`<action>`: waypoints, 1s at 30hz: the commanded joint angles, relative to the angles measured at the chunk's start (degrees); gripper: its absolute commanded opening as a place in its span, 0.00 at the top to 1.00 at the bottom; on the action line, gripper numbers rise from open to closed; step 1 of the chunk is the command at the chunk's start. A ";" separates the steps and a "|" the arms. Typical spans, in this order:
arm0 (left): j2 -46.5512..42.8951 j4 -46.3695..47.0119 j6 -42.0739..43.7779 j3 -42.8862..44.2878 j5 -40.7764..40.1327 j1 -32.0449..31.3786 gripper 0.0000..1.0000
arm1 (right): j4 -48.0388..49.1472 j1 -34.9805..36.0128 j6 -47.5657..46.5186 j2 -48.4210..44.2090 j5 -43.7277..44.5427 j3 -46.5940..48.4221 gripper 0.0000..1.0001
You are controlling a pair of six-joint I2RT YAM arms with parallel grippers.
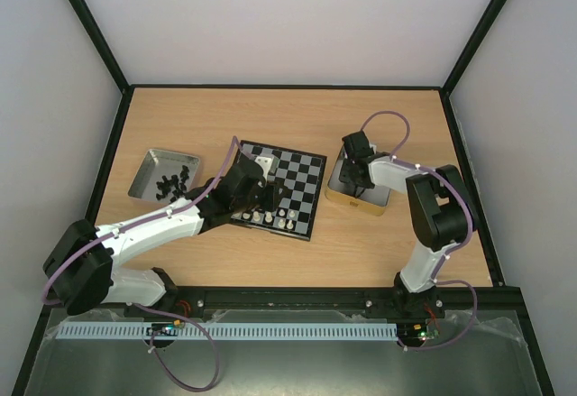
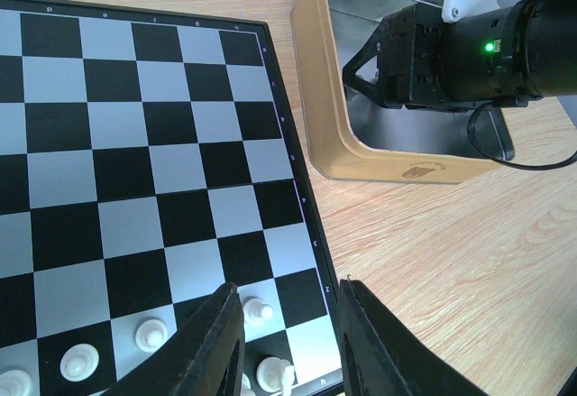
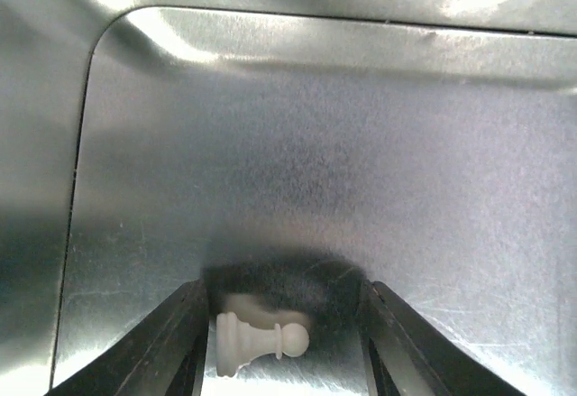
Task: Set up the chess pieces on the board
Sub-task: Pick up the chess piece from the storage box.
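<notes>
The right pincer [image 3: 284, 299] is down inside the gold-rimmed metal tin [image 3: 315, 143], its jaws apart. A single white pawn [image 3: 260, 342] lies on its side on the tin floor between them. Its base is close to the finger on the left of the wrist view, and there is a clear gap on the head side.

The left pincer [image 2: 288, 292] hangs over the chessboard [image 2: 135, 143], its jaws parted and clamped on nothing. White pieces [image 2: 151, 333] stand along the board's near rows, two of them just between and below its fingers.

The board rests on the wooden tabletop [image 2: 451, 261] between the two tins. The left tin [image 1: 150, 160] holds the black pieces [image 1: 171, 182].
</notes>
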 commanded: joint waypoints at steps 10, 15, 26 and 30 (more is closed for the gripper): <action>-0.62 1.19 0.00 -0.59 0.22 0.45 0.68 | 1.27 -0.02 9.55 -10.22 -3.91 -5.95 0.51; -0.30 1.63 -0.15 -0.63 0.52 0.47 0.68 | 3.42 -0.06 15.14 -10.35 -5.46 -8.26 0.55; -0.53 1.73 -0.22 -0.98 0.46 0.56 0.68 | 5.05 -0.06 17.66 -4.09 -3.94 -6.20 0.64; -0.62 1.73 -0.16 -1.02 0.48 0.58 0.68 | 4.58 -0.06 17.07 -1.59 -1.59 -4.14 0.64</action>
